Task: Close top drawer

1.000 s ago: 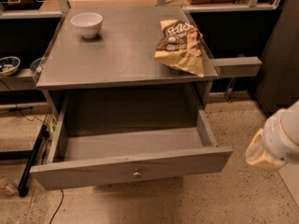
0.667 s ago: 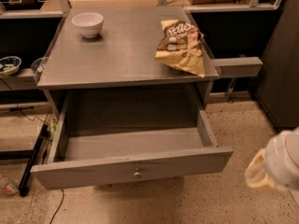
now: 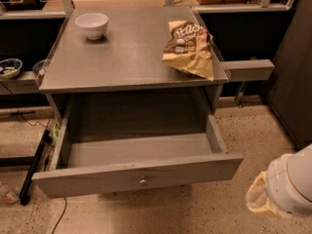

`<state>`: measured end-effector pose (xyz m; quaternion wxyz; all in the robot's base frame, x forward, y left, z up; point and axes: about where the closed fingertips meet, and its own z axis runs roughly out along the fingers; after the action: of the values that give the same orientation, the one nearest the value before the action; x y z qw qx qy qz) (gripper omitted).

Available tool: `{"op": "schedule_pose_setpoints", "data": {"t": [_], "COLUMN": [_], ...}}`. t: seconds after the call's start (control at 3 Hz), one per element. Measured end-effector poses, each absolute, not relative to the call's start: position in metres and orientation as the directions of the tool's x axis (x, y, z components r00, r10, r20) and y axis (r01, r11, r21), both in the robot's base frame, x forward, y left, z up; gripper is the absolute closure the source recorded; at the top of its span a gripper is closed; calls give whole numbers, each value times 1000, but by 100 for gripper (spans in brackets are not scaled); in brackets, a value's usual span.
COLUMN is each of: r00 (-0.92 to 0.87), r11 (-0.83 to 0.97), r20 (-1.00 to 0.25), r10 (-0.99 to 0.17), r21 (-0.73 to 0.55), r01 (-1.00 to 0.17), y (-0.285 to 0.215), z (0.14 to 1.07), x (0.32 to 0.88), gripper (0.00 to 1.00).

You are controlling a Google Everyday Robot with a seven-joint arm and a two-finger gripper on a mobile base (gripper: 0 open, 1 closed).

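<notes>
A white bowl (image 3: 92, 24) and snack bag (image 3: 189, 48) sit on the grey tabletop (image 3: 126, 65) above the open top drawer (image 3: 139, 173), and the gripper (image 3: 259, 202), with nothing to be seen in it, though whether it is open or closed I cannot tell, hangs low right over speckled floor (image 3: 243, 130).

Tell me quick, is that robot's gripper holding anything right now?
Gripper: low at the right edge of the view, beside the pulled-out top drawer and apart from it; nothing to be seen in it; open or closed cannot be told.
</notes>
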<state>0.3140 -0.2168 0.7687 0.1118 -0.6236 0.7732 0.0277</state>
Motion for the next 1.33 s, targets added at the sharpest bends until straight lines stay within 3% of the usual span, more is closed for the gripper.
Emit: {"op": "schedule_pose_setpoints", "data": {"t": [1.33], "r00": [-165], "r11": [197], "r20": [-282], "r10": [-945], "r21": [-88], "r01": [-976], "y": [-179], "z": [675], "x": [426], "gripper": [100]}}
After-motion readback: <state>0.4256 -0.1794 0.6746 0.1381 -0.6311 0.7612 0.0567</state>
